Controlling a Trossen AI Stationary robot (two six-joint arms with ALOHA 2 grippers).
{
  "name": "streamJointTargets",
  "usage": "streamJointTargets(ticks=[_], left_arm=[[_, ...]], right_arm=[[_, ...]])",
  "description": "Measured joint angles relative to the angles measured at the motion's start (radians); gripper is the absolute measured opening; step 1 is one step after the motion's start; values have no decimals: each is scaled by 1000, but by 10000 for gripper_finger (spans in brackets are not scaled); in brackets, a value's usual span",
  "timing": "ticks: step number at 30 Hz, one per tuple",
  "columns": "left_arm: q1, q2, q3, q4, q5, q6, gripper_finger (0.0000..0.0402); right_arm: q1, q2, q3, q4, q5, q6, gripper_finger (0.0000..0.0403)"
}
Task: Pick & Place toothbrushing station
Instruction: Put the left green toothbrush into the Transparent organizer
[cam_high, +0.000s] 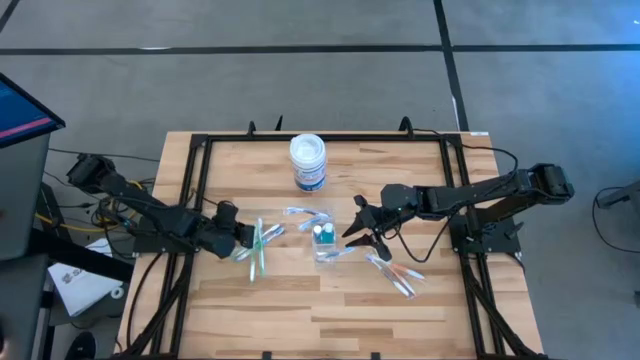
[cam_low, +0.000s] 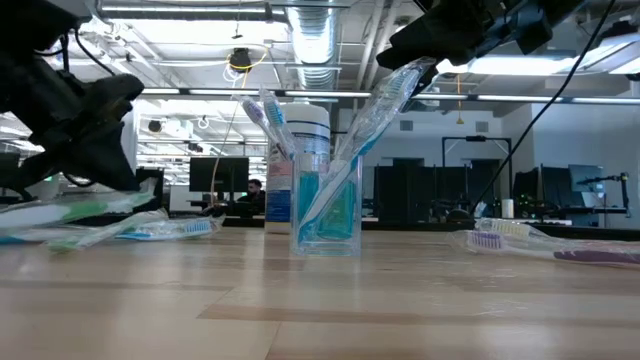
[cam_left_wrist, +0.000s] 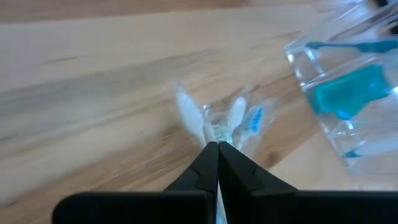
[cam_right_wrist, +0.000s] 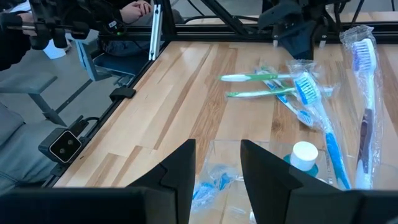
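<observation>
A wooden table (cam_high: 330, 310) bears scattered toothbrushes (cam_high: 395, 275), a clear cup (cam_high: 324, 238) and a white jar (cam_high: 308, 162).

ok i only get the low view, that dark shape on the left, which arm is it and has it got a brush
Observer: That's the left gripper. It's shut, tips at some wrapped brushes. I can't tell if one is gripped.
Operator: and the one up top
Observer: That's the right gripper, open with nothing between its fingers, just above the cup.
Operator: anything in the cup besides brushes
Observer: A white-capped tube.
</observation>
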Motion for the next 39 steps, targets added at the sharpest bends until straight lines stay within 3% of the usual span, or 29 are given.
streamJointTargets(ticks=[28,39], left_arm=[[-2,-22,1,526,-278,649,0],[-71,59,1,829,-333,926,0]], right_arm=[[0,0,0,0,0,1,118],[0,0,0,11,0,9,118]])
